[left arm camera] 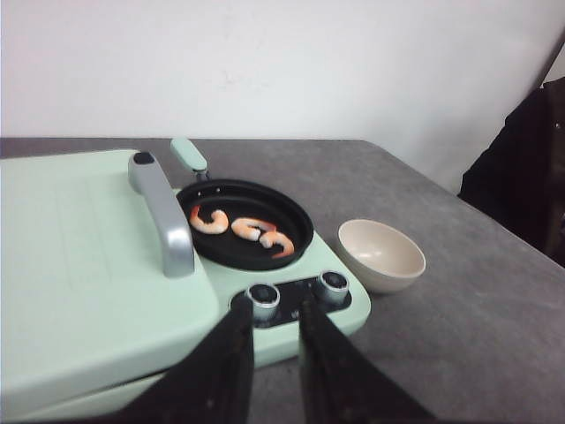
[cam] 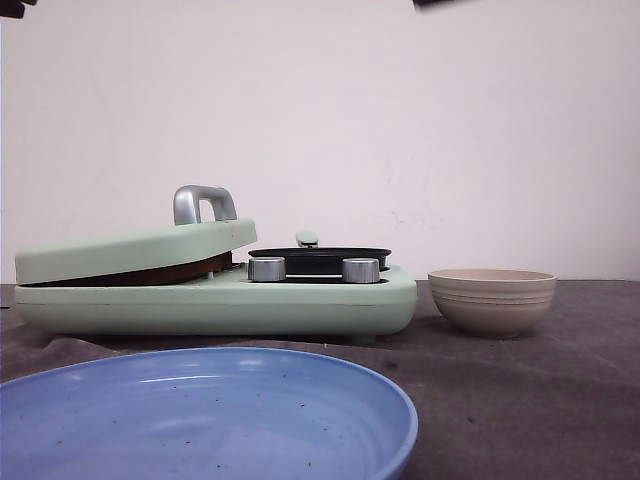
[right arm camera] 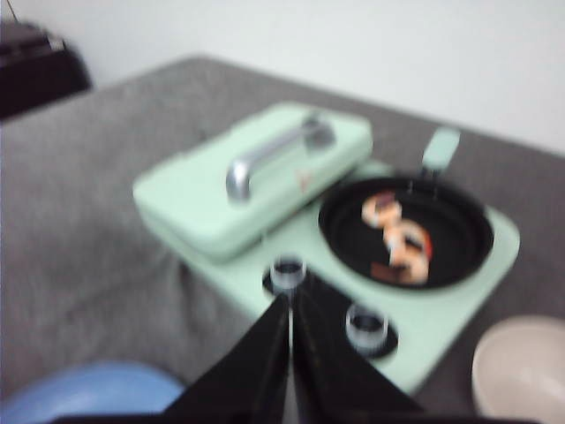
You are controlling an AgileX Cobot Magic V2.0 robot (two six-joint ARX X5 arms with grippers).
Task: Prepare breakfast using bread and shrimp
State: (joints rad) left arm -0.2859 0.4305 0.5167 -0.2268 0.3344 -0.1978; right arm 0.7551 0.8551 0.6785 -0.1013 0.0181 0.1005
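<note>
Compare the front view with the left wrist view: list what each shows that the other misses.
Only the front view shows the blue plate nearest the camera. Only the left wrist view shows the shrimp lying in the black pan, and the left gripper with its fingers apart. Both show the green breakfast maker, its lid handle, two knobs and the beige bowl.

The right wrist view is blurred; the blue plate (cam: 200, 420) is cropped.
</note>
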